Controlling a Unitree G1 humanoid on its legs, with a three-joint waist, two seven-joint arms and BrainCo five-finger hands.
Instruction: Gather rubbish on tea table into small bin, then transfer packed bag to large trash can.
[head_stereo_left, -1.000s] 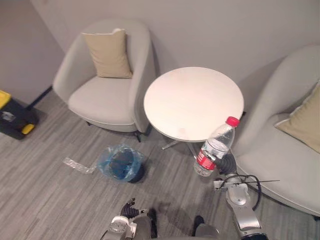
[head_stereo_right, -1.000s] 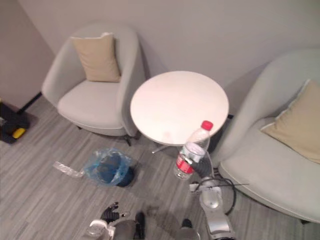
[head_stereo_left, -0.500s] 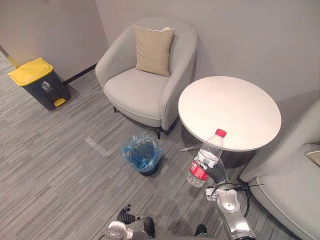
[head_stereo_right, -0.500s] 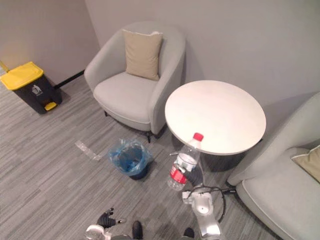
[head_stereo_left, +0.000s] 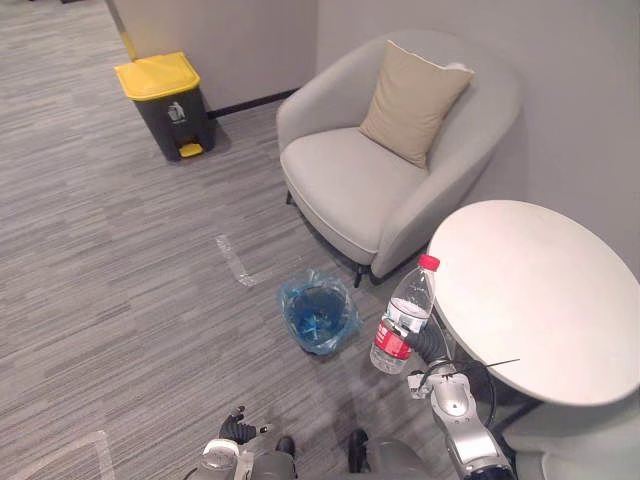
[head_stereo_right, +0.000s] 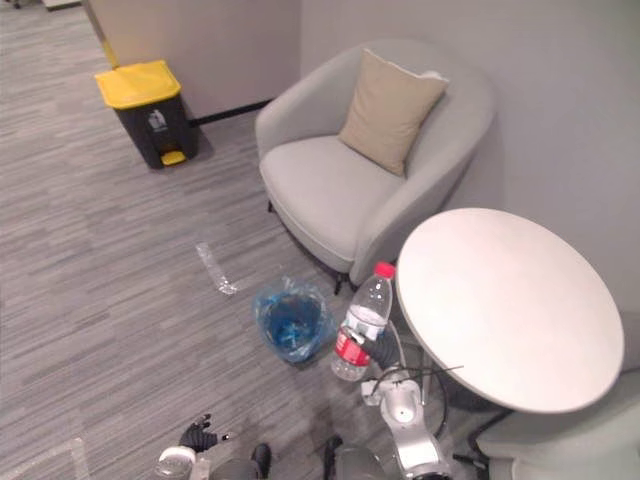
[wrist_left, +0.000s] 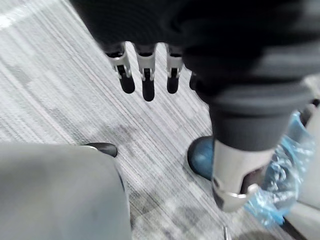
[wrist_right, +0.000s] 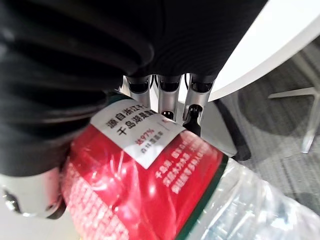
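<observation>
Right hand (head_stereo_left: 422, 345) clamped on clear red-capped plastic bottle (head_stereo_left: 406, 310) beside round white table (head_stereo_left: 545, 290); left hand (wrist_left: 144, 70) fingers straight, empty.

Silver-grey right arm (head_stereo_left: 462, 430), dark ribbed cover on left hand (wrist_left: 200, 30), silver dark-tipped fingers (wrist_left: 146, 75)

Both eye views look steeply down from the robot's head onto the grey carpet (head_stereo_left: 120, 250). With a slight sideways offset they share nearly one scene: the armchair (head_stereo_left: 370, 185), the round table (head_stereo_left: 540, 290), the small bin (head_stereo_left: 318, 318) and, farthest off, the yellow-lidded trash can (head_stereo_left: 165, 100). The left wrist view looks along the left hand (wrist_left: 145, 75) down at the carpet from close by, catching the same bin. The right wrist view sits very near the water bottle (wrist_right: 150, 195), facing past the right hand (wrist_right: 170, 95) toward the table's rim.
</observation>
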